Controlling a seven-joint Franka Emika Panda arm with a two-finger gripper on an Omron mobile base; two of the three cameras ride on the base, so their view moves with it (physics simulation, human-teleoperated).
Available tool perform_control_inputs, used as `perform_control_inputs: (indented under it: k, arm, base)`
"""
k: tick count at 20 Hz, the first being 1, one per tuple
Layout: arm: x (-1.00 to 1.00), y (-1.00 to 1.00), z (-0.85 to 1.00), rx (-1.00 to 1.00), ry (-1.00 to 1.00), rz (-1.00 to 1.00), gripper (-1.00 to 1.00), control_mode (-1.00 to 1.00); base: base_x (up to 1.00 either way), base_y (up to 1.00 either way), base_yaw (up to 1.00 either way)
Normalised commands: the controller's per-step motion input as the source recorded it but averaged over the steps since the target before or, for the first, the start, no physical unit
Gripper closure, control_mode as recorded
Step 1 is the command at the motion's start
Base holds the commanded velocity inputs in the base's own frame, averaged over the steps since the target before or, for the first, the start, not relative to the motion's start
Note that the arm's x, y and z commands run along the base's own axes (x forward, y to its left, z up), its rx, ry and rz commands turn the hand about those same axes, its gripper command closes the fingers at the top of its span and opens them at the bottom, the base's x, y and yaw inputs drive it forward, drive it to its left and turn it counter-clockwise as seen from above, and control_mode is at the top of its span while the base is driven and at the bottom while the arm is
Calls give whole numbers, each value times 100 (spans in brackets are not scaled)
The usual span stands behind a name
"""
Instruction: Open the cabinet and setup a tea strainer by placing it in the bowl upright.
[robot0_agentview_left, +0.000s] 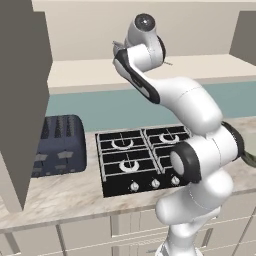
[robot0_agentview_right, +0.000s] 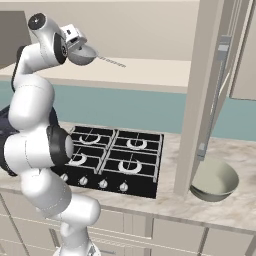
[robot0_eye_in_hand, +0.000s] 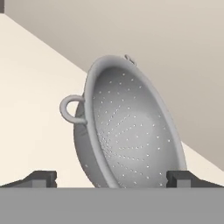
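Right base view showed the gripper (robot0_agentview_right: 76, 42) high at the upper left, open at the tea strainer (robot0_agentview_right: 82, 54), cup tipped and thin handle pointing right, apparently not yet lifted clear of the cabinet shelf for carrying to the bowl (robot0_agentview_right: 215, 181). Between them stood the stove (robot0_agentview_right: 112, 160) and the open cabinet door (robot0_agentview_right: 205, 95), whose lower edge hung just beside the bowl near the counter's (robot0_agentview_right: 235, 205) right end, so I judged it the main obstacle.

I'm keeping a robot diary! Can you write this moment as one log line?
cabinet: open | tea strainer: in front of open tool fingers, on shelf | bowl: on counter, empty | step: strainer not yet in bowl
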Motion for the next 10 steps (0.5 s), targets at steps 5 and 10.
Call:
perform_control_inputs:
  k: [5,10]
  arm:
    - [16,0,0,0,0,0,-100,-100]
    - [18,0,0,0,0,0,-100,-100]
  base:
    - [0,0,0]
    - [0,0,0]
